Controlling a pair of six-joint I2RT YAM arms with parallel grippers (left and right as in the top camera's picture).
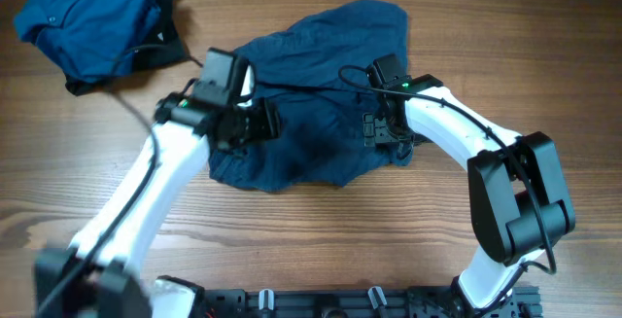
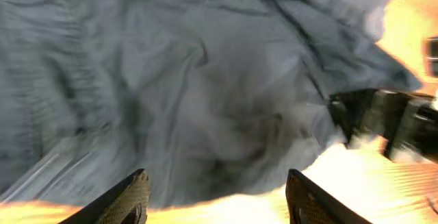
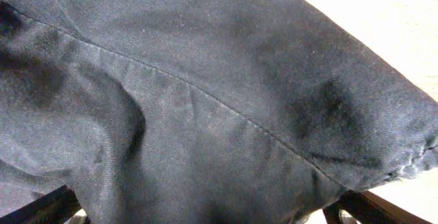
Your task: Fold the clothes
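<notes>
Two garments lay on the one tabletop (image 1: pixel 321 230): a single dark navy shorts-like piece (image 1: pixel 311 104) and a single brighter blue shirt (image 1: pixel 83 12). Two robot arms were in view, one left arm (image 1: pixel 146 192) and one right arm (image 1: pixel 466 133). Each ended in one pincer, making two: the left pincer (image 1: pixel 258 123) and the right pincer (image 1: pixel 382 128).

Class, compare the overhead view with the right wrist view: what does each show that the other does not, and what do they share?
Only overhead: both arms, the left gripper and right gripper over the navy garment, its whole outline, and the brighter blue shirt lying apart at upper left. Only right wrist: the garment's stitched seam and weave close up, with fingertips at the bottom edge. Shared: the navy garment and the wooden table.
</notes>
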